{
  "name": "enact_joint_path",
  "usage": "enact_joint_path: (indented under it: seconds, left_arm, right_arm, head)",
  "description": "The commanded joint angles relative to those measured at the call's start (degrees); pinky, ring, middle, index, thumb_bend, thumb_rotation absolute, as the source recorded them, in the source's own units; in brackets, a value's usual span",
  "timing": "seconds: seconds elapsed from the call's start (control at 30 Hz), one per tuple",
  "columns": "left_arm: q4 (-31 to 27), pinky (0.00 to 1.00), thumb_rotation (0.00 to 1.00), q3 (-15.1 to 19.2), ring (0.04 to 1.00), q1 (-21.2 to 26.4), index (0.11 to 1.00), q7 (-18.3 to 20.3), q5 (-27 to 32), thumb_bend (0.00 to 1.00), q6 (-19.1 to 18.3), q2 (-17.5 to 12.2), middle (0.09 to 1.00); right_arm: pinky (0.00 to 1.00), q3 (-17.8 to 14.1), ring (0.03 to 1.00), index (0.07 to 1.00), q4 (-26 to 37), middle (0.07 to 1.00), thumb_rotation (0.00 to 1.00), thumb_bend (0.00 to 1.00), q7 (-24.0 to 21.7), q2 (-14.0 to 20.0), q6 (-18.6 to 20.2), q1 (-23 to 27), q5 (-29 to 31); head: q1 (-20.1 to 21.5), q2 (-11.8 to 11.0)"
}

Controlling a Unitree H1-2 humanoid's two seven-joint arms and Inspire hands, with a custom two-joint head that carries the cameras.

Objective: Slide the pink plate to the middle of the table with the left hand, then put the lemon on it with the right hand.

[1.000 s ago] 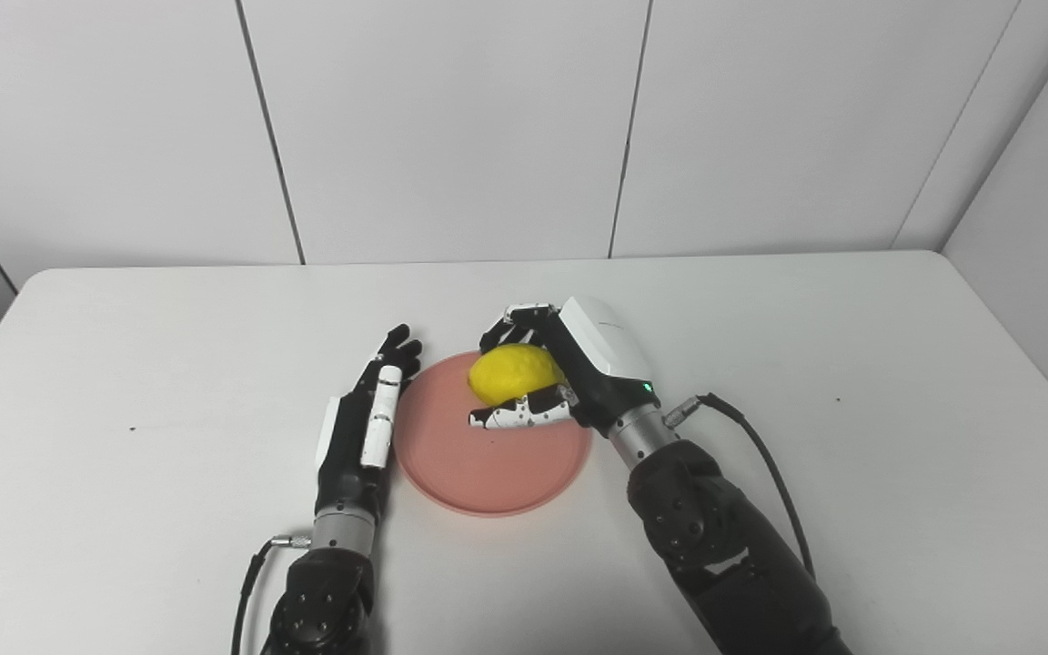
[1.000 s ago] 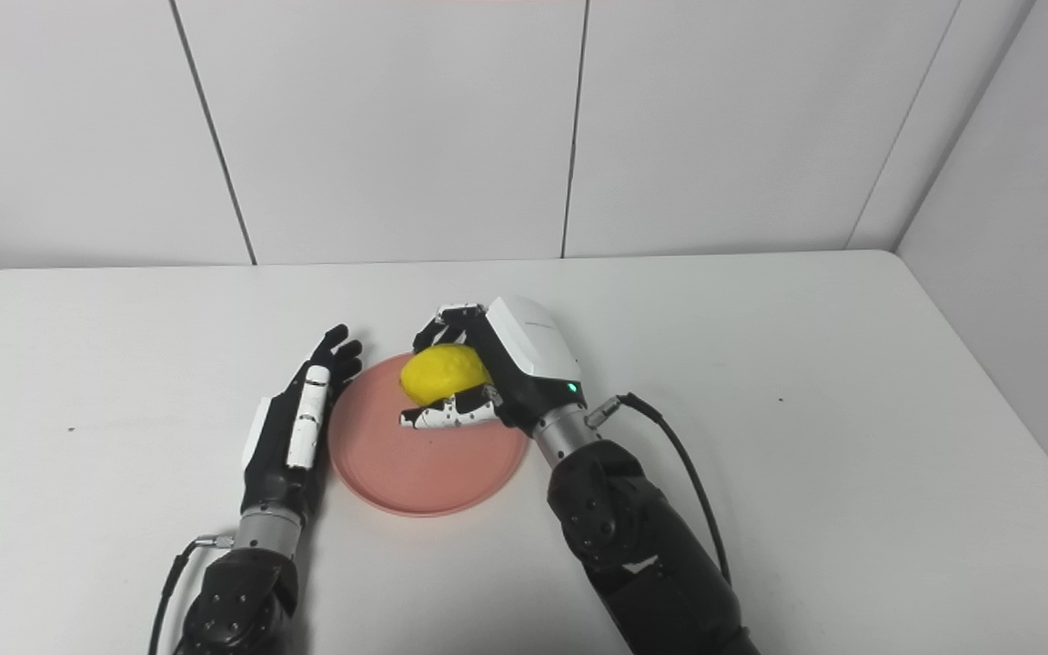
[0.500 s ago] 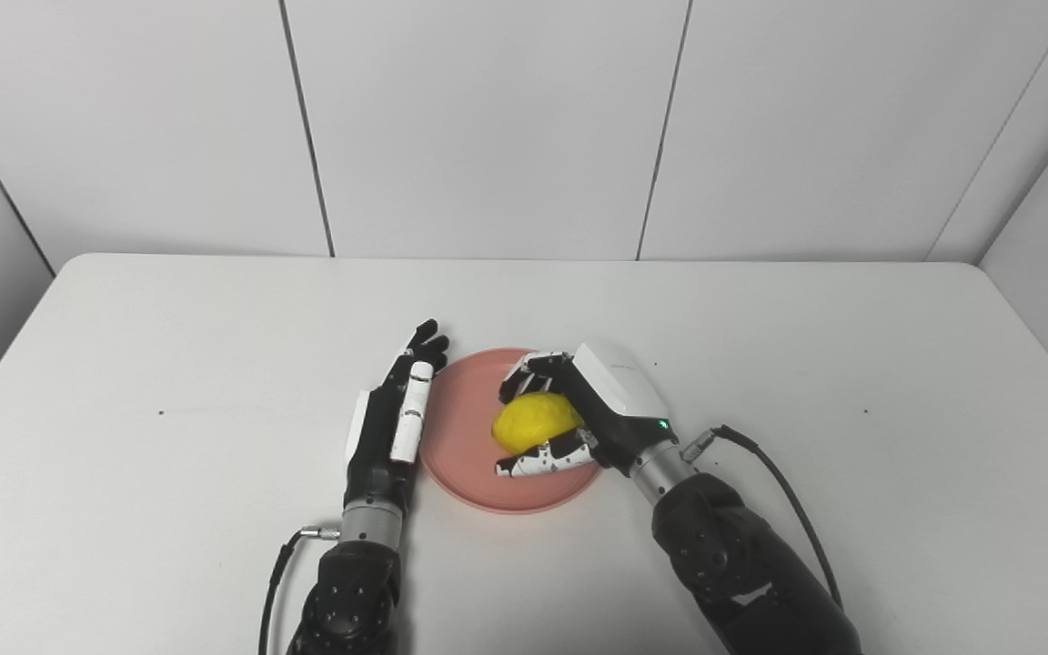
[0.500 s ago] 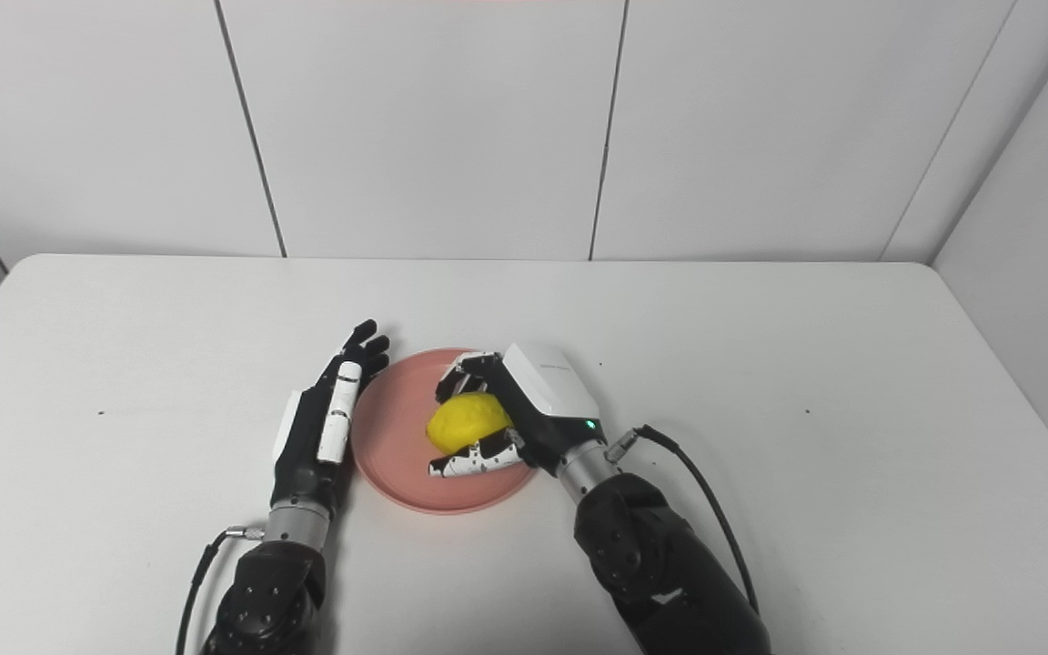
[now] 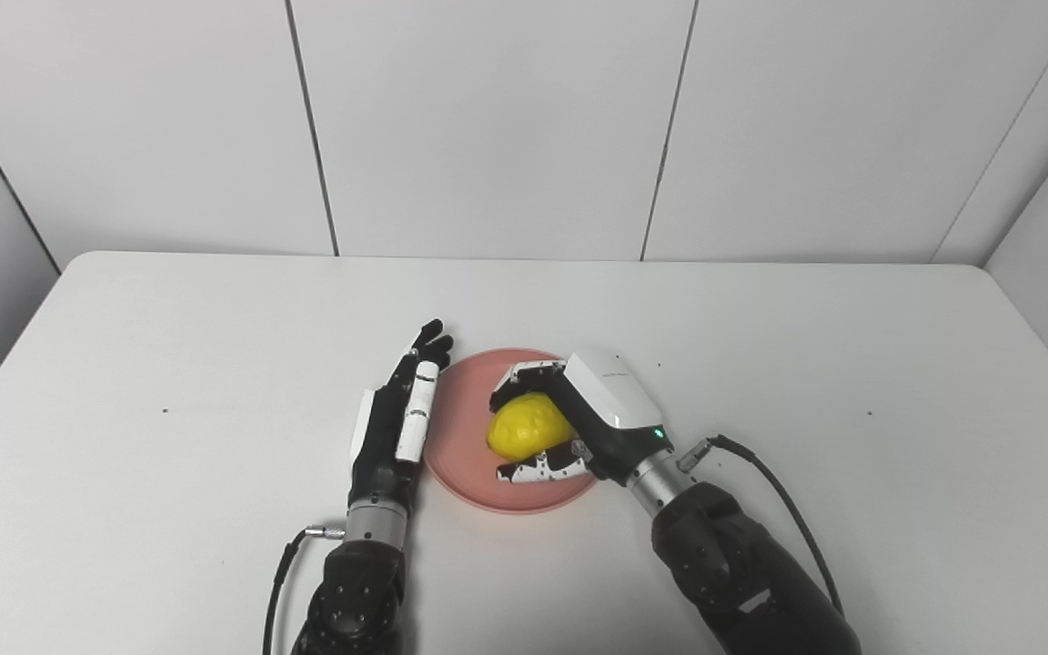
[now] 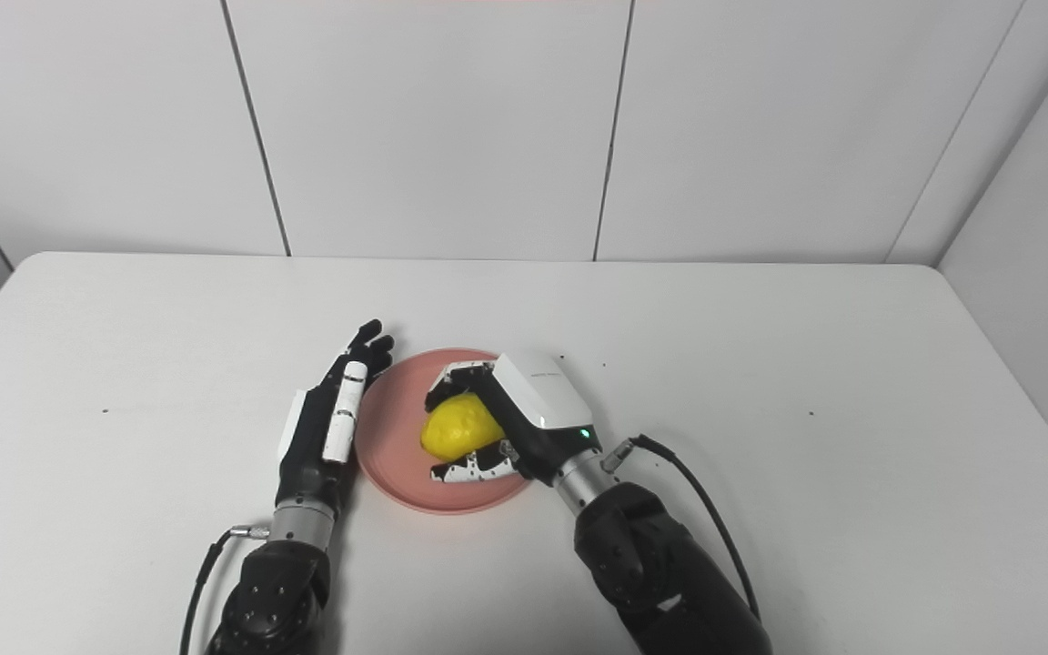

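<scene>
Broadly, white table (image 5: 169, 346); round pink plate (image 5: 460, 437) near its middle, shallow rim, flat. Left hand (image 5: 392, 423) edge-on just beside plate's left rim, fingers straight, holding nothing. Right hand (image 5: 579, 423) over plate, fingers and thumb wrapped on lemon (image 5: 524, 428): bright yellow, pebbled skin, low over plate; contact unclear.
</scene>
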State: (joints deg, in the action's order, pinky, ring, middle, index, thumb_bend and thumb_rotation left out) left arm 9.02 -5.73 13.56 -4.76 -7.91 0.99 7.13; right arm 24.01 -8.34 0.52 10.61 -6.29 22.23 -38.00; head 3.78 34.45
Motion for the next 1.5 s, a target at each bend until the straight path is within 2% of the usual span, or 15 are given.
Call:
enact_joint_path:
  seconds: [0.0, 0.03, 0.07, 0.13, 0.2, 0.23, 0.3, 0.4, 0.57, 0.83, 0.97, 1.1, 1.17, 1.37, 1.47]
  left_arm:
    - [-0.5, 0.9, 1.0, -0.6, 0.896, 1.0, 0.862, -1.0, -1.0, 0.42, 2.3, 1.0, 0.878]
    - [-0.5, 0.9, 1.0, -0.7, 0.896, 1.0, 0.861, -1.2, -1.2, 0.42, 2.3, 1.0, 0.878]
    - [-0.7, 0.9, 1.0, -0.7, 0.896, 0.9, 0.861, -1.2, -1.4, 0.42, 2.0, 1.0, 0.878]
    - [-1.1, 0.88, 1.0, -0.9, 0.89, 0.9, 0.867, -1.3, -1.6, 0.42, 1.6, 1.0, 0.882]
    - [-1.0, 0.87, 1.0, -0.8, 0.886, 0.9, 0.867, -1.5, -1.8, 0.42, 1.5, 1.1, 0.881]
    - [-1.0, 0.86, 1.0, -0.8, 0.88, 0.9, 0.865, -1.5, -1.8, 0.42, 1.4, 1.1, 0.877]
    - [-0.8, 0.85, 1.0, -0.7, 0.878, 0.9, 0.863, -1.6, -1.8, 0.42, 1.5, 1.1, 0.874]
    - [-0.8, 0.86, 1.0, -0.7, 0.882, 0.9, 0.865, -1.5, -1.5, 0.42, 1.6, 1.1, 0.876]
    - [-1.0, 0.88, 1.0, -0.6, 0.894, 1.1, 0.878, -0.9, -0.8, 0.41, 1.6, 0.9, 0.888]
    - [-1.0, 0.91, 1.0, -0.7, 0.914, 1.5, 0.892, -0.8, -0.9, 0.41, 1.7, 0.4, 0.9]
    - [-1.4, 0.95, 1.0, -0.3, 0.936, 1.4, 0.903, -0.5, 0.4, 0.41, 1.1, 0.8, 0.913]
    - [-1.4, 0.96, 1.0, -0.4, 0.945, 1.5, 0.908, -0.6, 0.3, 0.4, 1.5, 0.8, 0.917]
    - [-1.4, 0.97, 1.0, -0.5, 0.948, 1.5, 0.909, -0.7, 0.0, 0.39, 1.7, 0.7, 0.917]
    - [-1.5, 1.0, 1.0, -0.2, 0.968, 1.3, 0.923, -0.2, 1.3, 0.41, 2.3, 0.9, 0.932]
    - [-1.8, 1.0, 1.0, -0.1, 0.972, 1.2, 0.93, 0.0, 2.0, 0.44, 1.9, 0.8, 0.941]
  right_arm:
    - [0.72, -0.1, 0.814, 0.817, 0.2, 0.836, 0.08, 0.48, 2.2, 0.7, -4.3, 1.6, -1.1]
    - [0.74, 0.0, 0.85, 0.862, 0.0, 0.873, 0.22, 0.46, 2.5, 0.8, -4.8, 1.6, -1.6]
    - [0.75, 0.0, 0.862, 0.877, 0.2, 0.885, 0.27, 0.45, 2.5, 0.9, -4.9, 1.6, -2.1]
    - [0.82, -0.2, 0.919, 0.951, 0.7, 0.947, 0.48, 0.45, 2.2, 0.8, -5.0, 1.4, -2.5]
    - [0.83, -0.5, 0.929, 0.967, 1.2, 0.958, 0.51, 0.46, 2.0, 0.7, -5.0, 1.2, -2.4]
    - [0.86, -0.6, 0.949, 0.987, 1.4, 0.976, 0.58, 0.47, 2.0, 0.7, -5.0, 1.1, -2.4]
    - [0.9, -0.7, 0.975, 0.999, 1.7, 0.997, 0.65, 0.49, 2.4, 0.7, -5.5, 1.0, -2.2]
    - [0.93, -1.1, 0.992, 1.0, 2.2, 1.0, 0.69, 0.51, 3.1, 0.7, -6.3, 0.7, -2.1]
    - [1.0, -1.6, 1.0, 1.0, 3.3, 1.0, 0.82, 0.6, 4.2, 1.1, -7.4, 0.4, -2.4]
    - [1.0, -4.7, 1.0, 1.0, 5.1, 1.0, 0.91, 0.64, 4.5, 0.2, -8.9, -0.7, 0.9]
    - [1.0, -7.1, 1.0, 1.0, 6.4, 1.0, 0.99, 0.71, 3.6, -0.9, -7.5, -2.1, 4.5]
    - [1.0, -9.2, 1.0, 1.0, 8.6, 1.0, 0.97, 0.72, 2.6, -2.6, -5.4, -4.0, 7.6]
    - [1.0, -10.0, 1.0, 1.0, 9.4, 1.0, 0.97, 0.71, 2.2, -3.2, -5.0, -4.8, 8.7]
    - [1.0, -12.5, 1.0, 1.0, 10.0, 1.0, 0.94, 0.6, 0.0, -4.9, -3.5, -7.0, 15.8]
    - [1.0, -13.7, 1.0, 1.0, 9.7, 1.0, 0.99, 0.58, 0.3, -5.7, -2.7, -7.6, 17.3]
  head:
    - [0.0, 0.0]
    - [0.0, 0.0]
    - [-0.1, -0.1]
    - [0.0, -0.1]
    - [0.0, -0.1]
    - [0.0, -0.1]
    - [-0.1, -0.2]
    - [0.0, -0.2]
    - [0.1, -0.2]
    - [0.1, -0.3]
    - [0.1, -0.3]
    - [0.2, -0.4]
    - [0.2, -0.4]
    - [0.2, -0.4]
    - [0.2, -0.3]
